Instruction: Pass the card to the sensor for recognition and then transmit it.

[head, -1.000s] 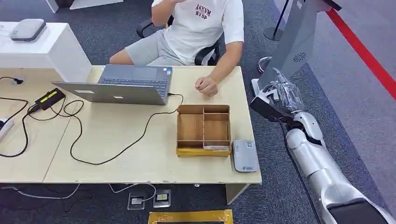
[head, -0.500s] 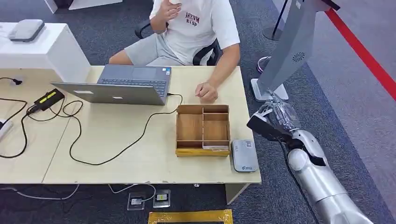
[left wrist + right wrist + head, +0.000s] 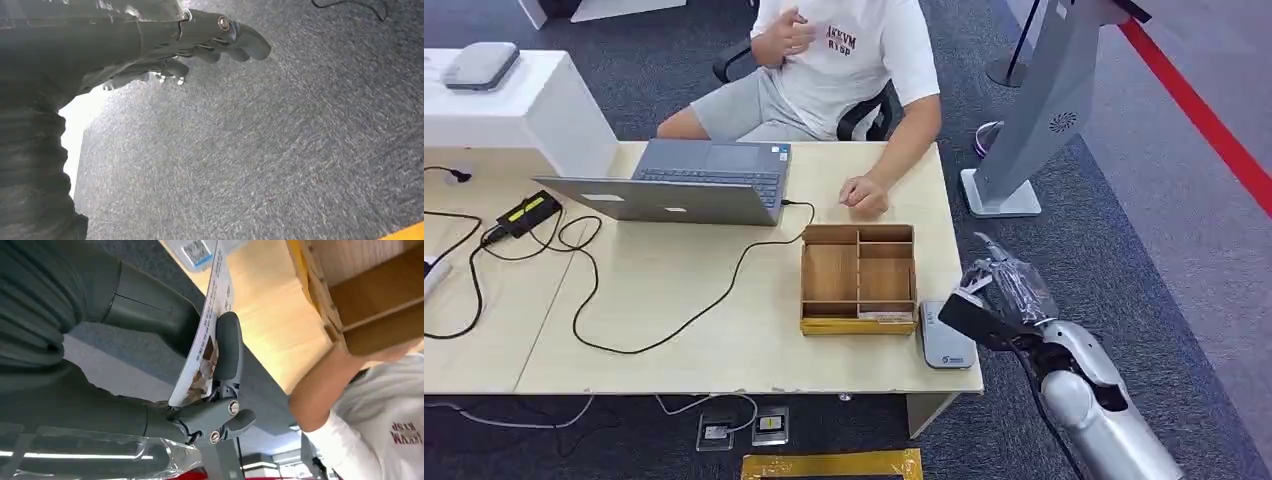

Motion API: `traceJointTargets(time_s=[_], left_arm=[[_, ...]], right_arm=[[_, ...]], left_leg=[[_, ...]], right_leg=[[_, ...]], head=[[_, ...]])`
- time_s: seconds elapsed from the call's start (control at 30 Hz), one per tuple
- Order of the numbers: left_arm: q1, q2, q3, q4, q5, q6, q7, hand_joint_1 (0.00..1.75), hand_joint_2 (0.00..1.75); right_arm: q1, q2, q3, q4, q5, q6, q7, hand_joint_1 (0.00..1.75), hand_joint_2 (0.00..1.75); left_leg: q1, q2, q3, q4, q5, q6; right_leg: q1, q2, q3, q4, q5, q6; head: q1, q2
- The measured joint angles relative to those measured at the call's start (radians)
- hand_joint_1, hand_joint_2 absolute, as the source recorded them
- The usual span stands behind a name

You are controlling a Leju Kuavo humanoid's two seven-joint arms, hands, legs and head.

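Just beside the desk's corner, the right hand pinches the card edge-on, apparently so it can meet the grey sensor nearby.

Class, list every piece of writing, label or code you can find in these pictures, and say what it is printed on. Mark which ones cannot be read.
White T-shirt: dark red two-line print, too blurred to read.
Card held in the right hand: small print lines and a picture, too small to read.
Grey sensor: square code label and blue mark, unreadable.
Laptop: small stickers, unreadable.
Black box: yellow label, unreadable.
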Motion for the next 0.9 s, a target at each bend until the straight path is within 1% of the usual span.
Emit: traceJointTargets(time_s=[0.1,0.23,0.67,0.8,0.9], left_arm=[[0.0,0.001,0.0,0.0,0.0,0.003,0.0,0.0,1.75],[0.0,0.002,0.0,0.0,0.0,0.004,0.0,0.0,1.75],[0.0,0.002,0.0,0.0,-0.001,0.005,0.0,0.0,1.75],[0.0,0.002,0.0,0.0,-0.001,0.005,0.0,0.0,1.75],[-0.001,0.002,0.0,0.0,-0.001,0.005,0.001,0.0,1.75]], right_arm=[[0.038,0.0,0.002,-0.018,0.002,-0.008,0.01,1.75,1.75],[0.059,-0.002,0.003,-0.034,0.003,-0.011,0.013,1.75,1.75],[0.075,-0.005,0.014,-0.053,0.003,-0.013,0.014,1.75,1.75],[0.08,0.002,0.025,-0.041,0.017,-0.061,0.003,1.75,1.75],[0.08,0.006,0.034,-0.029,0.021,-0.066,0.0,1.75,1.75]], left_leg=[[0.0,0.0,0.0,0.0,0.0,0.0],[0.0,0.001,0.0,0.0,0.0,0.0],[0.0,0.001,0.0,0.0,0.0,0.0],[0.0,0.001,0.0,0.0,0.0,0.0],[0.0,0.001,0.0,0.0,0.0,0.0]], right_leg=[[0.0,0.0,0.0,0.0,0.0,0.0],[0.0,0.001,0.0,0.0,0.0,0.0],[0.0,0.001,0.0,0.0,0.0,0.0],[0.0,0.001,0.0,0.0,0.0,0.0],[0.0,0.001,0.0,0.0,0.0,0.0]], head=[[0.0,0.0],[0.0,0.0],[0.0,0.0],[0.0,0.0],[0.0,0.0]])
